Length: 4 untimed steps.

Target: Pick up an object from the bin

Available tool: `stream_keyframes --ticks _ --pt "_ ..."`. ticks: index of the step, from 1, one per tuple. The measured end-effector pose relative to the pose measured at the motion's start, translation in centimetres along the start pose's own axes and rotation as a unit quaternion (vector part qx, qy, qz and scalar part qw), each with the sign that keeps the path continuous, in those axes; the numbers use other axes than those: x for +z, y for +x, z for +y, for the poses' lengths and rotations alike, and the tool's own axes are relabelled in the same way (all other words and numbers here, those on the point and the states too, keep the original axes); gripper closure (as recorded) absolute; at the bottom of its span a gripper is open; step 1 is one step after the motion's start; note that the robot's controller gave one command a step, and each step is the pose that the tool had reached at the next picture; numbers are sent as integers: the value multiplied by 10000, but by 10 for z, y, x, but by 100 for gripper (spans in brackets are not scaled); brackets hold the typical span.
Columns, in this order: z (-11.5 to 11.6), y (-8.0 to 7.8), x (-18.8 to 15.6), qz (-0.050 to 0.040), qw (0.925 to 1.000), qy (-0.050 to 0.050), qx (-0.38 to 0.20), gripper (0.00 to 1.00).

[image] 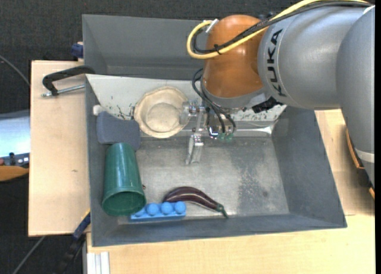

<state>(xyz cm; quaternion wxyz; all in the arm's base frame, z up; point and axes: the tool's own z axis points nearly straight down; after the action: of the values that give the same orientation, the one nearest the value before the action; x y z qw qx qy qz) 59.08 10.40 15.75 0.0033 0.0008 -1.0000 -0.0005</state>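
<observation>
Jaws poised above bare floor of grey metal bin (256, 177); their opening cannot be told; nearest thing, shallow round cream bowl (161, 112), lies just beside, up-left in view.

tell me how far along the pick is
Done: nothing lifted yet; the green cup, blue studded brick, purple aubergine and beige bowl all lie in the bin. In hand: the tool hangs low beside the bowl's right rim, over bare floor, with nothing seen in it. Left: settling on one thing, gripping it and lifting it out.
</observation>
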Motion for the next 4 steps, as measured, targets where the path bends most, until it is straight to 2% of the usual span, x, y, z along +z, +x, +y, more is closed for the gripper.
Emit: stream_keyframes --ticks 1,2,3,4 --pt "0 -2 -5 -43 10000 -5 8 0" --pt "2 46 61 -30 9991 -6 -433 0" --pt "5 61 64 -57 9972 -9 -747 0" --pt "3 99 55 -17 9920 -7 -1266 0"
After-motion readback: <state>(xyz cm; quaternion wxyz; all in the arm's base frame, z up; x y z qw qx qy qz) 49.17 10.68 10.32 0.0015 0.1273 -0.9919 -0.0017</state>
